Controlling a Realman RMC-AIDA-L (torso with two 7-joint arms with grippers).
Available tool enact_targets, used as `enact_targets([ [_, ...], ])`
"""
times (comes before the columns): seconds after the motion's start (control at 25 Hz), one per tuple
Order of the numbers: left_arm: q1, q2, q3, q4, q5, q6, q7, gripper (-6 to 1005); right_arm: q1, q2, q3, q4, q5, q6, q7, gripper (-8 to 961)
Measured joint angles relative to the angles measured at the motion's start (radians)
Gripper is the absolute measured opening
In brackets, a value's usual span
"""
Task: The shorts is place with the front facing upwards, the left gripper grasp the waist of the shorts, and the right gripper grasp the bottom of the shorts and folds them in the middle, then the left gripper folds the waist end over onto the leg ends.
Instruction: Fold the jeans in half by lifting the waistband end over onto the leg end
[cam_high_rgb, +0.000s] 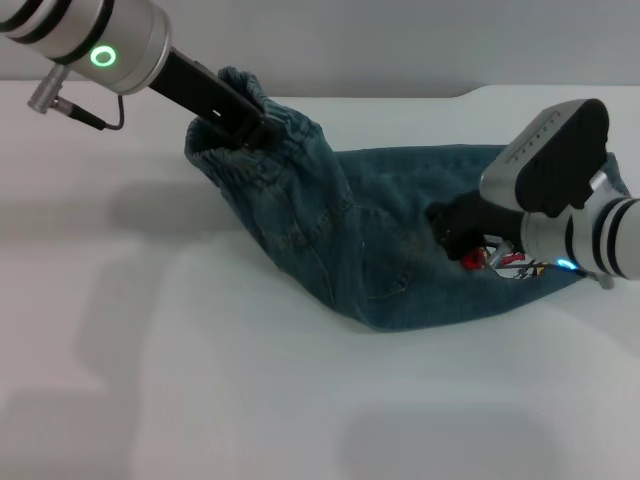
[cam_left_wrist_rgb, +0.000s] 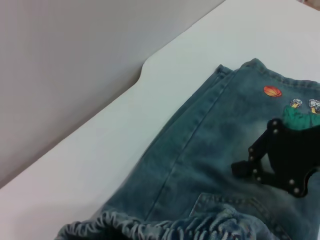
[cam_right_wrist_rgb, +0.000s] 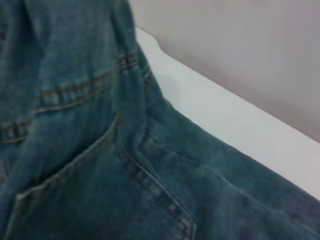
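The blue-green denim shorts (cam_high_rgb: 380, 250) lie folded lengthwise on the white table. My left gripper (cam_high_rgb: 243, 128) is shut on the gathered waistband (cam_high_rgb: 290, 125) and holds that end lifted at the far left, so the denim slopes down to the right. My right gripper (cam_high_rgb: 448, 228) rests low on the denim beside the colourful cartoon patch (cam_high_rgb: 505, 262). The left wrist view shows the waistband (cam_left_wrist_rgb: 150, 227) close up, the right gripper (cam_left_wrist_rgb: 245, 160) over the patch (cam_left_wrist_rgb: 300, 112), and the stitched leg ends (cam_left_wrist_rgb: 260, 67) beyond. The right wrist view is filled with denim seams (cam_right_wrist_rgb: 100, 150).
The white table (cam_high_rgb: 200, 380) stretches out in front and to the left of the shorts. Its back edge, with a step (cam_high_rgb: 470, 92), runs along a pale wall close behind the shorts.
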Motion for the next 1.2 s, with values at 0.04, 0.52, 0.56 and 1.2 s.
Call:
enact_targets([
  [0.04,-0.003,0.000,0.002,0.000,0.000,0.000,0.000,64,0.001,0.000,-0.007,0.000,0.000,0.005,0.000,-1],
  [0.52,-0.037,-0.006,0.009,0.016,-0.013,-0.004,0.000,65,0.022,0.000,-0.058,-0.001,0.001,0.011,0.000,-1],
  [0.56,-0.037,-0.006,0.009,0.016,-0.013,-0.004,0.000,65,0.023,0.000,-0.063,-0.001,0.001,0.011,0.000,-1],
  [1.2,-0.107,-0.008,0.024,0.093,-0.031,0.009,0.000,64,0.029,0.000,-0.095,-0.007,0.001,0.010,0.000,-1],
])
